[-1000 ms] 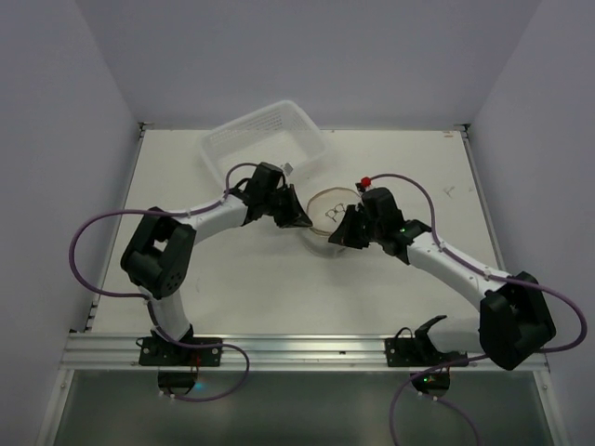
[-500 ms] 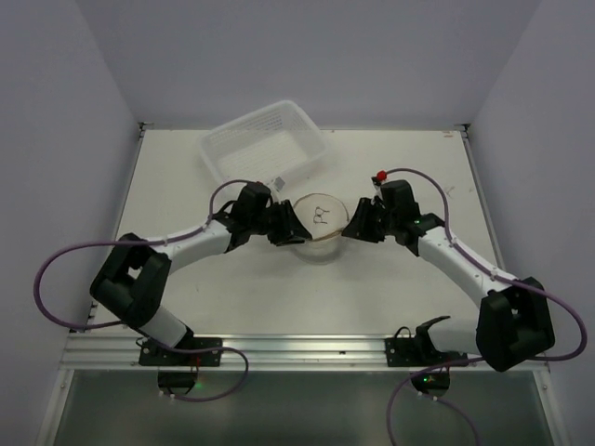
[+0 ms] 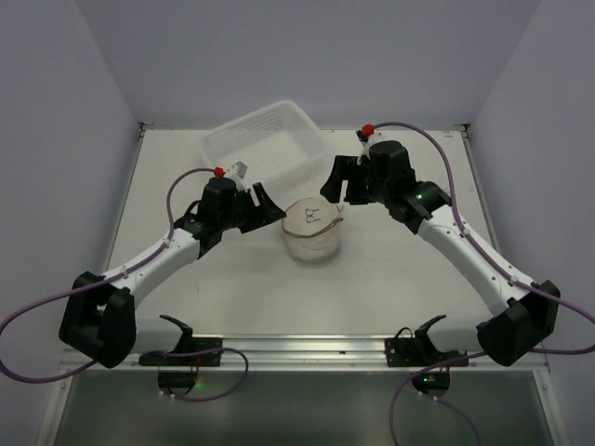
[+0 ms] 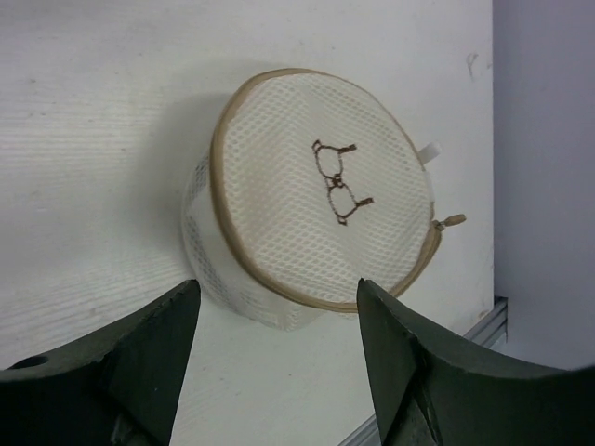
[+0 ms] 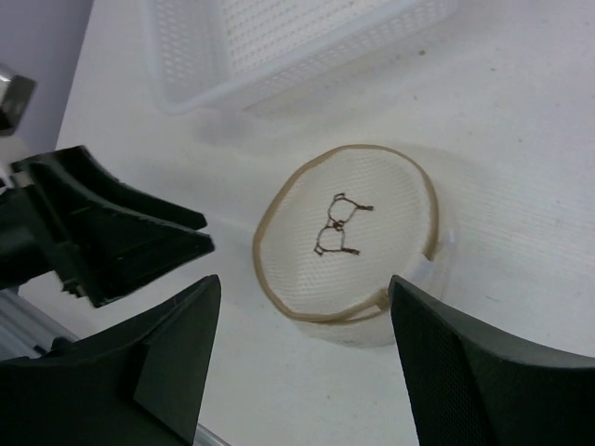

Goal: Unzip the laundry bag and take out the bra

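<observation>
Laundry bag [image 3: 313, 229] sits on the table [image 3: 400, 279] about mid-way between your two arms, flat face with the little bra drawing turned up, tan rim trim running round it. A small zipper pull [image 4: 453, 221] pokes out at the rim in the left wrist view; whether the zip is parted anywhere, you cannot tell from these views. Nothing of what is inside can be made out through the mesh. Left gripper [image 3: 268, 206]: jaws spread wide, nothing between them, aimed at the bag from its left side and standing apart from it, though the right-hand fingertip overlaps its rim in the wrist view. Right gripper [image 3: 333, 183]: jaws likewise wide apart and holding nothing, poised on the far-right side of the bag, raised above the table and looking down on the drawn face. From the right wrist you see the left gripper's dark fingers across the bag, on its other side. White plastic basket [image 3: 265, 139] lies at the far-left of the table, just behind the bag and not touching it.
</observation>
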Robot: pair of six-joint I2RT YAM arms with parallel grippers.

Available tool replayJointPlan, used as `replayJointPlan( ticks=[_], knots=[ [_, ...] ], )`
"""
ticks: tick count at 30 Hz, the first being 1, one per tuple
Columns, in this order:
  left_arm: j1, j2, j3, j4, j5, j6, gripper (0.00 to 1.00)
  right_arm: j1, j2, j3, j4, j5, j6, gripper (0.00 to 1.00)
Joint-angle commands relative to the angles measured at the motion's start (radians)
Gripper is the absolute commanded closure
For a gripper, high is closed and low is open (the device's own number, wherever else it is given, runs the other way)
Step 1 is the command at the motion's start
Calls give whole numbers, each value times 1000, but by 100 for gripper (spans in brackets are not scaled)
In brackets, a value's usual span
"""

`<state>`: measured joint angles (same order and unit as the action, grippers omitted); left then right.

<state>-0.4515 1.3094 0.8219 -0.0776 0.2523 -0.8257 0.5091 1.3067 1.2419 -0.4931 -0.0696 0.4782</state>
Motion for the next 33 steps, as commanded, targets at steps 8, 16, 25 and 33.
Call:
replayJointPlan(
  ticks=[8,16,25,33],
  knots=[
    [28,83,-75,25,-12,53,36,71,181,-31,97,-2,40,26],
    [28,108,-75,32,-1,63,36,68,242,-275,189,40,60,27],
    [31,88,-82,-13,-56,111,36,71,187,-185,116,91,23,27],
    [31,87,-86,-8,-61,117,35,141,131,-10,30,177,-1,25]
  ],
)
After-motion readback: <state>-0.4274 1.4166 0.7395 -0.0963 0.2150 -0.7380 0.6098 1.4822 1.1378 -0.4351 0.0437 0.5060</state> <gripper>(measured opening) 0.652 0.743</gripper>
